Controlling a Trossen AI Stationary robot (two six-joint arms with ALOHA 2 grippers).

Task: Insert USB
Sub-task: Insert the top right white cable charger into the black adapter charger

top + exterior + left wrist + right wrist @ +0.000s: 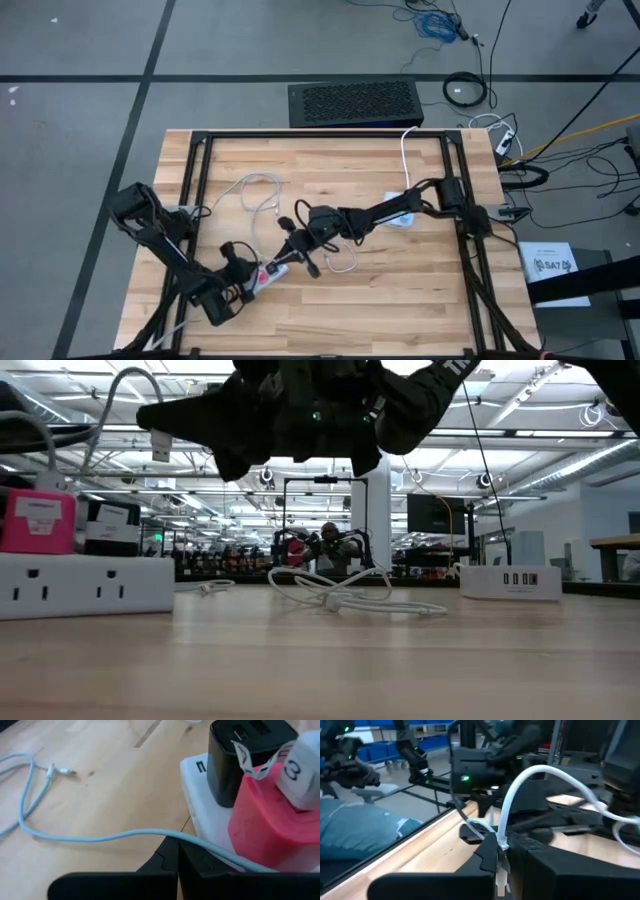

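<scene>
**USB plug held in the air**

The USB plug [160, 444] hung straight down, its metal tip toward the table. It sat squeezed between the right gripper [499, 851] fingers, its white cable [530, 780] looping up behind. The left gripper [177, 865] was closed on nothing, beside the power strip [200, 805] and pink charger [265, 820].

Bright even overhead light, soft shadows — ceiling strip glare, close wrist views blurred

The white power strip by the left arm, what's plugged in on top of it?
On the power strip sit a black USB charger and a pink adapter bearing a white tag. A pale braided cable crosses its edge. The outlets beneath both plugs are covered.
</scene>
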